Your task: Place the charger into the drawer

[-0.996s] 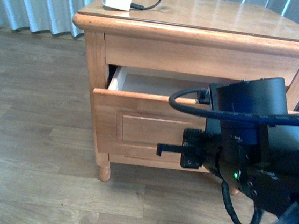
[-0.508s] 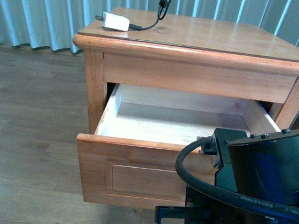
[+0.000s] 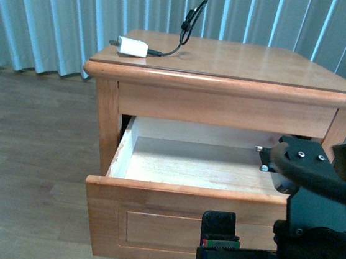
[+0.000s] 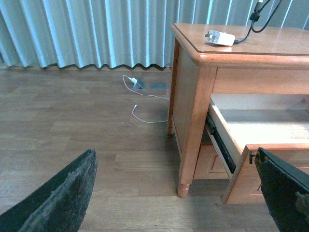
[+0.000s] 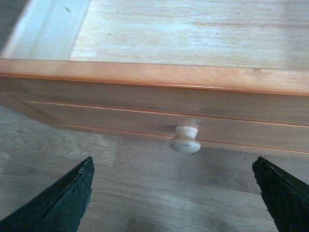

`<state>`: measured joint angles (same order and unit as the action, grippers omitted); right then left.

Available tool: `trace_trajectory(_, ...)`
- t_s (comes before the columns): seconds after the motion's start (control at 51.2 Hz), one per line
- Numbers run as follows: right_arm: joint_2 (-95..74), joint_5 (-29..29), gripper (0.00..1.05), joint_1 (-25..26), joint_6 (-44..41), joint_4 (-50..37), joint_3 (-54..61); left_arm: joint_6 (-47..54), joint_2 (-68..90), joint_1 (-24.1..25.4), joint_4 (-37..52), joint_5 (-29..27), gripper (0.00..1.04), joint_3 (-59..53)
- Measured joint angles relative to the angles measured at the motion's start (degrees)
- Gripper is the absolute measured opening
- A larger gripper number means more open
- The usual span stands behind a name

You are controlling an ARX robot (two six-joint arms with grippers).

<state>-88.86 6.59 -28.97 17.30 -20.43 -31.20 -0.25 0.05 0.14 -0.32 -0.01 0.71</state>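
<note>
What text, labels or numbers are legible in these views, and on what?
No readable text in any view.
charger: plain white body, no print that shows.
drawer front and knob: bare wood, no markings.
red-and-green strip on the black arm hardware in the front view: too small to tell whether it bears any text.
black cable on that arm: no lettering legible.

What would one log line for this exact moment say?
drawer: open | charger: on cabinet top | right tool: open, clear of knob | left tool: open, holding nothing
</note>
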Motion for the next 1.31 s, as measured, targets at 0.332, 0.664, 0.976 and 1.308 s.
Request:
trace_trajectory(0.332,27.5,-5.88,0.97,5.35,-3.41,14.53,2.67,-0.02,0.0,0.0,0.0,0.0,0.99,0.0)
trace_trajectory(0.664,54.64,-17.53,0.97,16.72,-7.02,32.37,5.27,-0.02,0.0,0.0,0.0,0.0,0.99,0.0)
trace_trajectory(0.976,68.63,-32.44,0.97,36.17,-9.29,42.16,6.95,0.0,0.0,0.0,0.0,0.0,0.99,0.0)
trace_trajectory(1.308,68.74,-32.83,0.97,36.94,-9.27,42.18,7.06,-0.02,0.0,0.0,0.0,0.0,0.99,0.0)
